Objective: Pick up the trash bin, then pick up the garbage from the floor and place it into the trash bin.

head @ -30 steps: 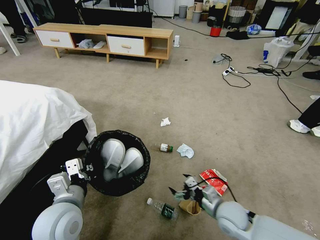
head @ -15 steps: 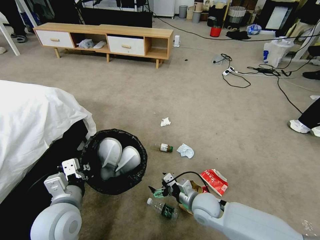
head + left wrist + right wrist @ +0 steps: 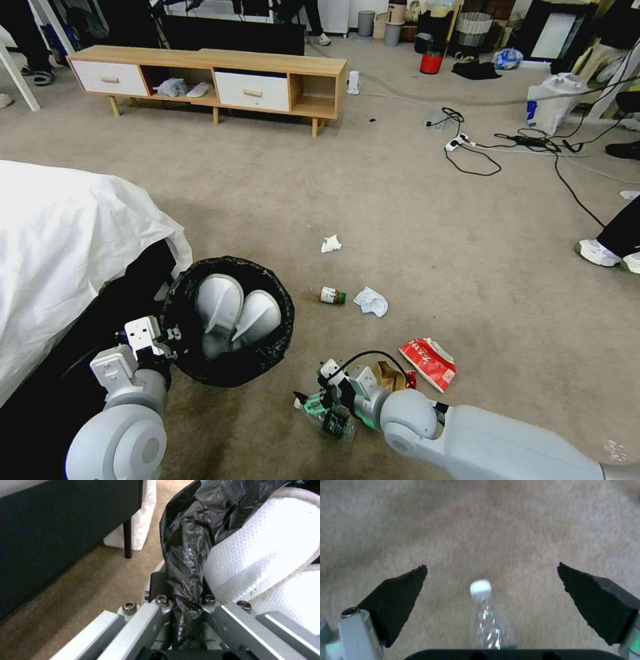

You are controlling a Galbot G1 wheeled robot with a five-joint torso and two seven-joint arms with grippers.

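The trash bin [image 3: 230,363], white under a black bag, hangs beside the bed with two white padded pieces inside. My left gripper [image 3: 160,337] is shut on its bagged rim [image 3: 186,542], and the black plastic is pinched between the jaws of the left gripper [image 3: 185,590]. My right gripper [image 3: 308,399] stands open low over a clear bottle [image 3: 331,420] with a green label. That bottle [image 3: 485,615] lies between the wide-apart pads [image 3: 400,590], cap pointing away. More garbage lies nearby: a brown paper bag [image 3: 387,375], a red-and-white carton [image 3: 428,363], a small bottle [image 3: 331,295] and two tissues [image 3: 371,301].
A bed under a white sheet [image 3: 67,233] stands at the left, close to the bin. A low wooden cabinet [image 3: 207,77] lines the far side. Cables [image 3: 480,143], a white plastic bag [image 3: 550,100] and a person's shoe [image 3: 597,252] are to the right.
My right arm has swung left and down, from above the paper bag and carton to over the clear bottle. The left gripper keeps its hold on the bin.
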